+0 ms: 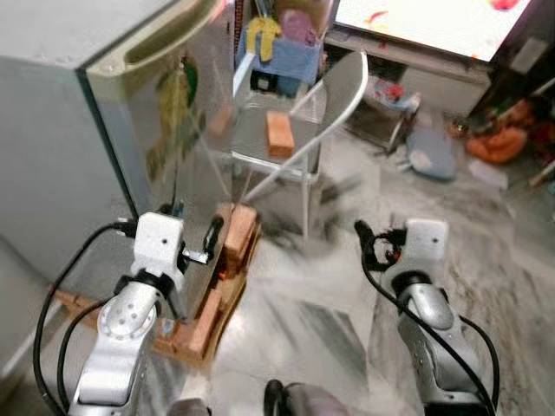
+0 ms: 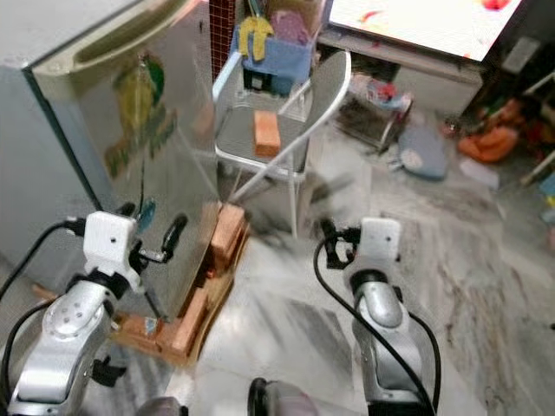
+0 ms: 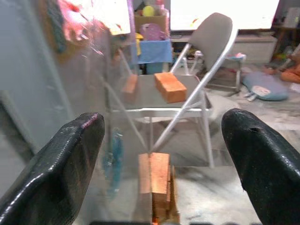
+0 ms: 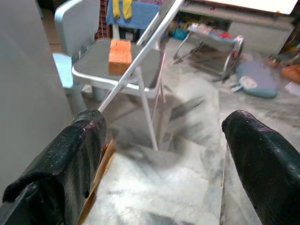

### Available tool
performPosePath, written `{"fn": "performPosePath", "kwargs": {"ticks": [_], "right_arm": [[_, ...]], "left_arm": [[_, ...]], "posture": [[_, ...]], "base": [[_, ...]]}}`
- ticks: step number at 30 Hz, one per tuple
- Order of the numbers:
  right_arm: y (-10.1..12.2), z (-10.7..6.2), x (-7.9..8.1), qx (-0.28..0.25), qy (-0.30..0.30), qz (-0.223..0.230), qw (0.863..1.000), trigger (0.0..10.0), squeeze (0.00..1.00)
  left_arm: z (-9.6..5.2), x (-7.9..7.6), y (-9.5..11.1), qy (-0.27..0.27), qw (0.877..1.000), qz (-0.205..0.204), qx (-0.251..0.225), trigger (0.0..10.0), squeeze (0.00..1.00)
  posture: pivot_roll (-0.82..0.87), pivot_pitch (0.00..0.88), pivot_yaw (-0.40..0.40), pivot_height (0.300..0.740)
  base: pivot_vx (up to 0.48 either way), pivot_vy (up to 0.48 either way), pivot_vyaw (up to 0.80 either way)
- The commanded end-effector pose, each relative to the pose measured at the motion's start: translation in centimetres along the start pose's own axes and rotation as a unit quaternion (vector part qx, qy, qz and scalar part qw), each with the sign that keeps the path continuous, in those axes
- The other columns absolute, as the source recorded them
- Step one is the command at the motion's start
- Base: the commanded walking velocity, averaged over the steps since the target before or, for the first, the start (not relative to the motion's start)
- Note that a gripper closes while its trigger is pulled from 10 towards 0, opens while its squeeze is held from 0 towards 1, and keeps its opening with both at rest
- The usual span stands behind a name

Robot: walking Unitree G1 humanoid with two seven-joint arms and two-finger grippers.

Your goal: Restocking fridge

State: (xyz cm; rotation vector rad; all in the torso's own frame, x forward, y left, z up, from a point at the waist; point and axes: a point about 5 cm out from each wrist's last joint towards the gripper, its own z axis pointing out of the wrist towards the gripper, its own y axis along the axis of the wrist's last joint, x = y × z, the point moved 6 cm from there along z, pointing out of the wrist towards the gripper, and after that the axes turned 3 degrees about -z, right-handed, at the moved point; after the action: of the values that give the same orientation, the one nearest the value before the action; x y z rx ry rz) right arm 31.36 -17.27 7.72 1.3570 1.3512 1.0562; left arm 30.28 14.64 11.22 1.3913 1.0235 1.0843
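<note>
A silver fridge (image 1: 165,130) stands at my left with its door shut, and the door mirrors the room. An orange block (image 1: 279,133) lies on the seat of a grey folding chair (image 1: 323,95) just beyond the fridge; the same block (image 3: 170,86) appears ahead of my left fingers. My left gripper (image 1: 192,227) is open, held close to the fridge door's lower edge with nothing between its fingers. My right gripper (image 1: 381,243) is open too, empty, over the marble floor right of the fridge, facing the chair and block (image 4: 120,50).
The fridge rests on stacked orange bricks (image 1: 238,238) and a wooden base. Behind the chair sits a blue bin (image 1: 286,52) of clutter to the left of a bright screen (image 1: 434,22). A blue cushion (image 1: 431,156) and orange cloth (image 1: 499,143) lie at the far right.
</note>
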Motion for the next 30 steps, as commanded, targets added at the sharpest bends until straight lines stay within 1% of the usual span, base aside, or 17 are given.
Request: {"fn": "performPosePath", "kwargs": {"ticks": [1, 3, 5, 6, 11, 12, 15, 16, 17, 18, 20, 21, 22, 23, 24, 26, 30], "right_arm": [[0.5, -0.2, -0.4, -0.002, -0.002, -0.002, 1.000, 10.0, 0.00], [0.4, -0.3, -0.4, -0.001, 0.001, -0.003, 1.000, 10.0, 0.00], [0.0, -0.5, -0.3, 0.013, 0.008, -0.010, 1.000, 10.0, 0.00], [-0.4, -0.6, -0.3, 0.022, 0.012, -0.019, 0.999, 10.0, 0.00], [-1.5, -1.7, -0.7, 0.049, 0.025, -0.021, 0.998, 10.0, 0.00], [-1.8, -2.4, -0.7, 0.054, 0.039, -0.012, 0.998, 10.0, 0.00], [-2.1, -3.2, -0.6, 0.057, 0.051, -0.012, 0.997, 10.0, 0.00], [-2.7, -4.4, -0.4, 0.068, 0.060, -0.009, 0.996, 10.0, 0.00], [-3.2, -5.7, -0.2, 0.077, 0.073, -0.013, 0.994, 10.0, 0.00], [-3.2, -5.7, -0.2, 0.077, 0.073, -0.013, 0.994, 10.0, 0.00], [-3.9, -7.2, -0.2, 0.093, 0.085, 0.002, 0.992, 10.0, 0.00], [-3.9, -7.5, 0.0, 0.094, 0.095, 0.008, 0.991, 10.0, 0.00], [-3.8, -7.8, 0.2, 0.091, 0.109, 0.010, 0.990, 10.0, 0.00], [-3.8, -7.8, 0.2, 0.091, 0.109, 0.010, 0.990, 10.0, 0.00], [-4.0, -8.0, -0.1, 0.094, 0.107, 0.000, 0.990, 10.0, 0.00], [-4.1, -8.0, -0.2, 0.093, 0.105, -0.001, 0.990, 10.0, 0.00], [-4.5, -7.9, -0.7, 0.090, 0.098, -0.001, 0.991, 10.0, 0.00]], "left_arm": [[0.0, -0.3, -0.1, -0.005, 1.000, -0.004, 0.002, 10.0, 0.00], [-0.1, -0.3, -0.2, -0.003, 1.000, -0.003, 0.003, 10.0, 0.00], [-0.5, 0.0, -0.2, 0.012, 1.000, 0.002, 0.002, 10.0, 0.00], [-0.7, 0.5, -0.3, 0.028, 1.000, -0.001, 0.004, 10.0, 0.00], [-1.3, 1.7, -1.2, 0.061, 0.998, -0.016, 0.021, 10.0, 0.00], [-1.1, 2.4, -1.5, 0.074, 0.997, -0.024, 0.025, 10.0, 0.00], [-0.8, 3.2, -1.5, 0.090, 0.995, -0.026, 0.025, 10.0, 0.00], [-0.5, 4.0, -1.6, 0.104, 0.993, -0.042, 0.023, 10.0, 0.00], [0.0, 4.4, -1.7, 0.109, 0.992, -0.053, 0.022, 10.0, 0.00], [0.0, 4.4, -1.7, 0.109, 0.992, -0.053, 0.022, 10.0, 0.00], [0.7, 4.5, -1.8, 0.105, 0.993, -0.051, 0.022, 10.0, 0.00], [0.9, 4.5, -1.8, 0.103, 0.993, -0.049, 0.023, 10.0, 0.00], [1.3, 4.7, -1.8, 0.103, 0.993, -0.049, 0.023, 10.0, 0.00], [1.3, 4.7, -1.8, 0.103, 0.993, -0.049, 0.023, 10.0, 0.00], [1.7, 5.4, -2.1, 0.112, 0.992, -0.053, 0.028, 10.0, 0.00], [1.9, 5.6, -2.2, 0.114, 0.992, -0.054, 0.030, 10.0, 0.00], [2.7, 5.2, -2.4, 0.098, 0.992, -0.065, 0.038, 10.0, 0.00]], "posture": [[0.11, 0.036, -0.079, 0.740], [0.11, 0.036, -0.079, 0.740], [0.12, 0.038, -0.083, 0.740], [0.12, 0.038, -0.083, 0.740], [0.13, 0.041, -0.085, 0.740], [0.12, 0.042, -0.086, 0.740], [0.11, 0.041, -0.083, 0.740], [0.09, 0.038, -0.081, 0.740], [0.08, 0.039, -0.082, 0.740], [0.08, 0.039, -0.082, 0.740], [0.06, 0.042, -0.082, 0.740], [0.05, 0.042, -0.081, 0.740], [0.04, 0.042, -0.077, 0.740], [0.04, 0.042, -0.077, 0.740], [0.03, 0.041, -0.073, 0.740], [0.03, 0.044, -0.073, 0.740], [0.03, 0.041, -0.073, 0.740]], "base": [[0.000, 0.000, 0.00], [0.000, 0.000, 0.00], [0.000, 0.000, 0.00], [0.000, 0.000, 0.00], [0.000, 0.000, 0.00], [0.000, 0.000, 0.00], [0.000, 0.000, 0.00], [0.000, 0.000, 0.00], [0.000, 0.000, 0.00], [0.000, 0.000, 0.00], [0.000, 0.000, 0.00], [0.000, 0.000, 0.00], [0.000, 0.000, 0.00], [0.000, 0.000, 0.00], [0.000, 0.000, 0.00], [0.000, 0.000, 0.00], [0.000, 0.000, 0.00]]}}
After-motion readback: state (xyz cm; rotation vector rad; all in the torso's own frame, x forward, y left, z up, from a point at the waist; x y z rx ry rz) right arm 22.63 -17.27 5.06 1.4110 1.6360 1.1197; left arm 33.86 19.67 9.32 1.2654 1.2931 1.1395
